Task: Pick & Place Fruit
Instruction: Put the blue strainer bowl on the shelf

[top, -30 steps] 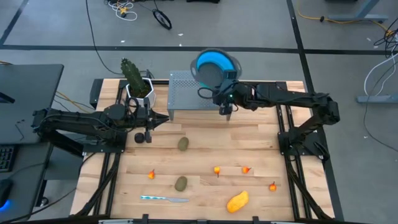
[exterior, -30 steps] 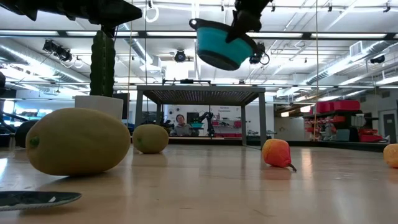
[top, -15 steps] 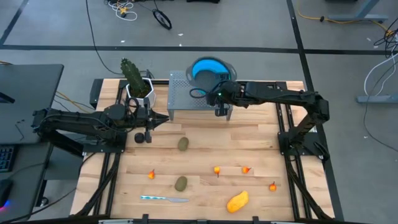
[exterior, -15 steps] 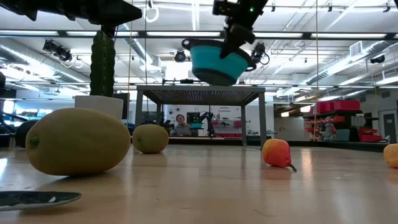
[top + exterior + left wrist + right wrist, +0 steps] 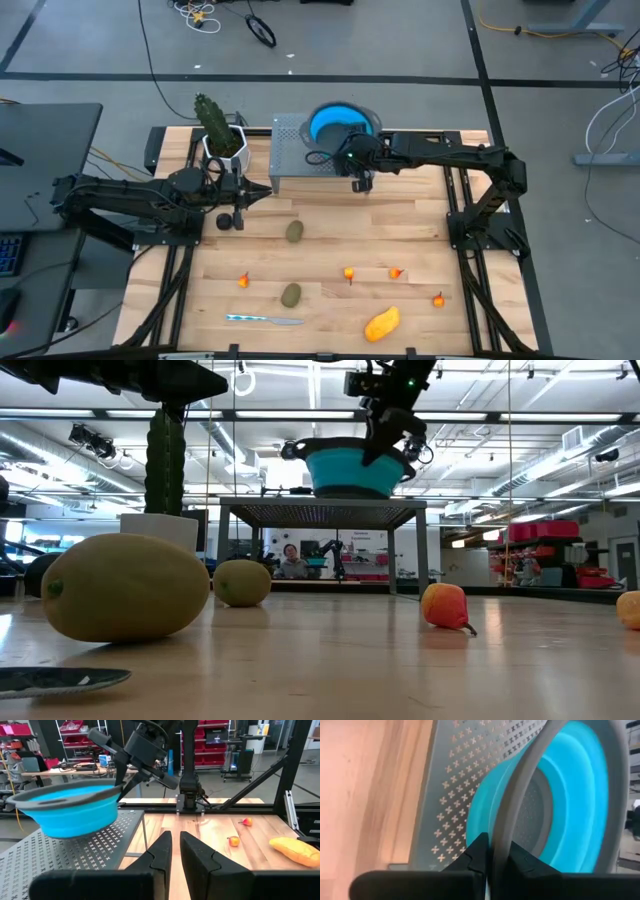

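Seven fruit pieces and one ball lie on the wooden table (image 5: 420, 215), all on the near side of both grippers: two olive-green ovals (image 5: 295, 231) (image 5: 290, 295), one near-black ball (image 5: 223, 221) just beside the left gripper (image 5: 268, 188), four small orange-red bits (image 5: 243, 281) (image 5: 348, 272) (image 5: 396, 271) (image 5: 438, 298), and one yellow-orange oblong (image 5: 381, 323) nearest the table's front edge. The right gripper (image 5: 362, 184) is clamped on the grey rim of one blue collapsible bowl (image 5: 338, 119), holding it level just above one grey perforated metal stand (image 5: 292, 150) at the table's far edge. The left gripper, fingers nearly together with nothing between them, hangs beside that stand, near one green cactus (image 5: 213, 122) in a white pot; one silver-and-blue knife (image 5: 262, 320) lies well apart from both grippers at the front edge.
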